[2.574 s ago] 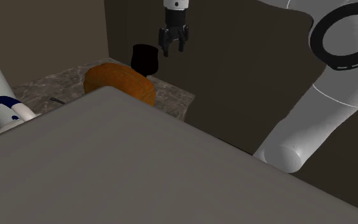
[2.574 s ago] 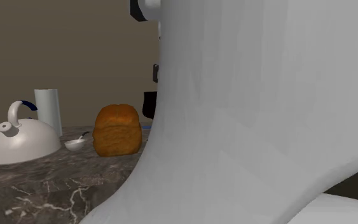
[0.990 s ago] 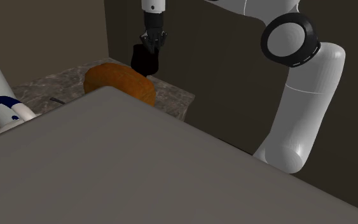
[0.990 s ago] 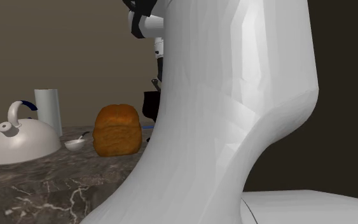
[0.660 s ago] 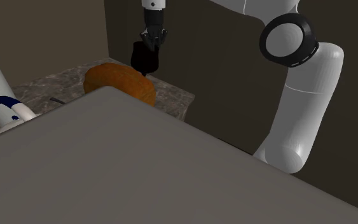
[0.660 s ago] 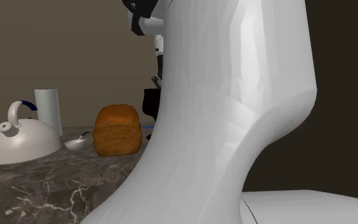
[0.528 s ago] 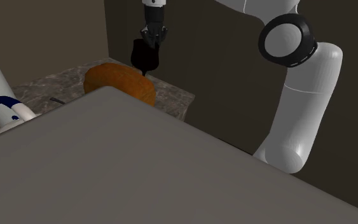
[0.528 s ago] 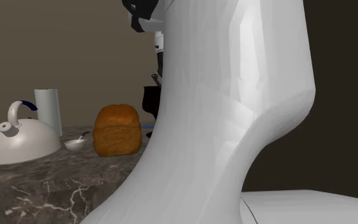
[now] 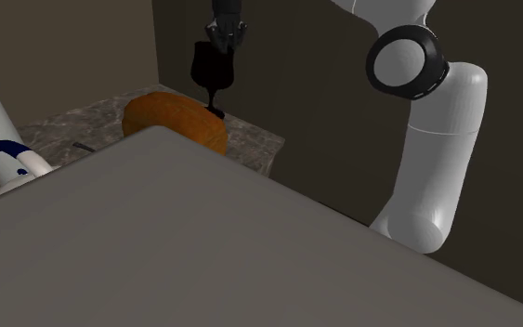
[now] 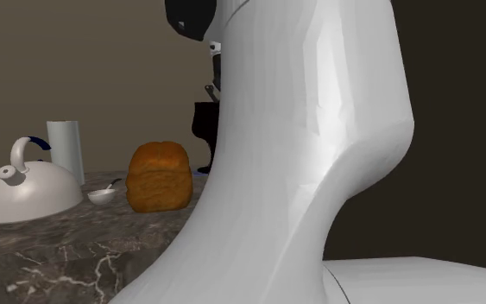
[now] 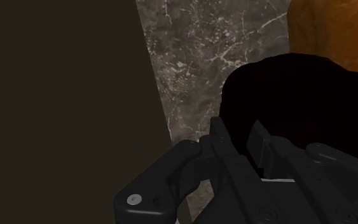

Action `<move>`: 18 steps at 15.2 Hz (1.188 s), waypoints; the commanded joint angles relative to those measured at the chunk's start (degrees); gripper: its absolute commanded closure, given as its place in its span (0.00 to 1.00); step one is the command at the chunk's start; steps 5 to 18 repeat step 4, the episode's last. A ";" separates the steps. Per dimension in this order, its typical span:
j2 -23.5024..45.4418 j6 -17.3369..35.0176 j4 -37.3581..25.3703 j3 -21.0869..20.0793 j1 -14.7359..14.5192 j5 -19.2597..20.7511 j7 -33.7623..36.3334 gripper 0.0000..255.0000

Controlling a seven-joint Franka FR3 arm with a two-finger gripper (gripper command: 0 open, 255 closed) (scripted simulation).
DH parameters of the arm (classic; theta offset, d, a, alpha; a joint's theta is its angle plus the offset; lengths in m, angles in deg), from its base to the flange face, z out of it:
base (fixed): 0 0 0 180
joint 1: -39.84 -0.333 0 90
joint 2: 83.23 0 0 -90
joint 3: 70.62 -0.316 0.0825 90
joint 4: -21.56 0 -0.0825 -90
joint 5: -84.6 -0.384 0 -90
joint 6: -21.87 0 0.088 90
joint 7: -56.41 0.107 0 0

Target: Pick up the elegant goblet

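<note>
The goblet (image 9: 211,72) is all black, with a round bowl, a thin stem and a small foot. It hangs just above the marble counter (image 9: 250,137), behind the bread loaf (image 9: 176,121). My black gripper (image 9: 221,45) comes down from above and is shut on the bowl's rim. In the second exterior view the goblet (image 10: 203,129) shows beside the white arm, which hides its right half; the gripper (image 10: 212,90) sits at its rim. In the wrist view the fingers (image 11: 234,143) clasp the edge of the goblet (image 11: 298,89), over the counter (image 11: 190,57).
A brown bread loaf (image 10: 158,176) stands on the counter (image 10: 77,246) near the goblet. Further along sit a small white bowl (image 10: 103,196), a white kettle (image 10: 25,192) with a blue handle and a white upright roll (image 10: 66,148). A dark wall rises behind the counter's edge.
The gripper came down onto the goblet's rim and has since risen with it. The goblet's stem and foot now show above the bread loaf.
</note>
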 commanded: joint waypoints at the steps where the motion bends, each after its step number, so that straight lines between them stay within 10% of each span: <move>1: 1.51 -2.44 -4.00 0.04 -0.22 0.22 -0.21 1.00; 18: 2.45 -3.95 -6.45 0.07 -0.40 0.37 -0.29 1.00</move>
